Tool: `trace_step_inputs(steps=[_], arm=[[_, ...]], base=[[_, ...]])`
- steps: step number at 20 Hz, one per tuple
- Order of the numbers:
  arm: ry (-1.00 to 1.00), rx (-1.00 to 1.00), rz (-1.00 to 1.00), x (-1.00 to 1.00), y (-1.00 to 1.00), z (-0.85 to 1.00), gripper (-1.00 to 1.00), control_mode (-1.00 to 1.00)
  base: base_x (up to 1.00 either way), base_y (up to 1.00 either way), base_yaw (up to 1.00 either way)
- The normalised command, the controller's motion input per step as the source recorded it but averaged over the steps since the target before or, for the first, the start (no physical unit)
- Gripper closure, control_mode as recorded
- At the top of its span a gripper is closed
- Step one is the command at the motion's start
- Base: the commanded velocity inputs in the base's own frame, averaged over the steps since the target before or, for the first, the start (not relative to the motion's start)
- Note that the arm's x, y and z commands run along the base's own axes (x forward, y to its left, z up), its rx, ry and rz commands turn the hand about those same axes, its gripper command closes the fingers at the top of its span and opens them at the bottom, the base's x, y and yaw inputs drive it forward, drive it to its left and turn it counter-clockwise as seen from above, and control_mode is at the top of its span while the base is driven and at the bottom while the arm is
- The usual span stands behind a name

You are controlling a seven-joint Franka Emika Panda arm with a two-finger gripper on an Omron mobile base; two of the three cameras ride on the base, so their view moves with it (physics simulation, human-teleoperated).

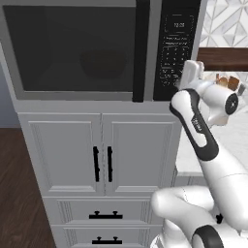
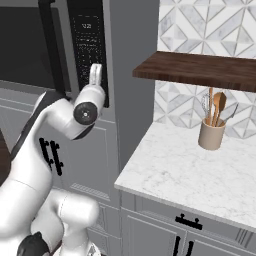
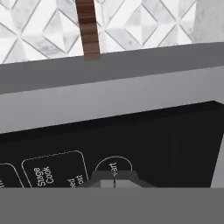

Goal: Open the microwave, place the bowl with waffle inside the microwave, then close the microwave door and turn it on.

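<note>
The microwave (image 1: 151,29) sits built in above grey cabinets. Its door (image 1: 72,48) is shut, and the black bar handle (image 1: 140,48) stands upright beside the black keypad panel (image 1: 177,43). Behind the tinted window the bowl (image 1: 103,63) shows dimly as a dark round form; I cannot make out the waffle. My gripper (image 3: 114,183) is shut, with its tips together against the round Start button (image 3: 113,165) low on the keypad. From the base views, the white hand (image 1: 190,73) reaches up to the panel's lower right, hand (image 2: 95,75) pressed at the keypad.
Grey cabinet doors (image 1: 101,155) and drawers lie under the microwave. To the right is a marble counter (image 2: 185,170) with a beige utensil crock (image 2: 211,134) near the tiled wall. A dark wooden shelf (image 2: 200,70) hangs above it.
</note>
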Motion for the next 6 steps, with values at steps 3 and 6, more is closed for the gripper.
trace_step_inputs(steps=[3, 6], arm=[[0.11, -0.31, -0.06, 1.00, 0.49, -0.59, 1.00, -1.00], [0.16, -0.35, -0.07, 1.00, 0.61, -0.65, 1.00, -1.00]], base=[[0.00, 0.00, 0.00], [0.00, 0.00, 0.00]])
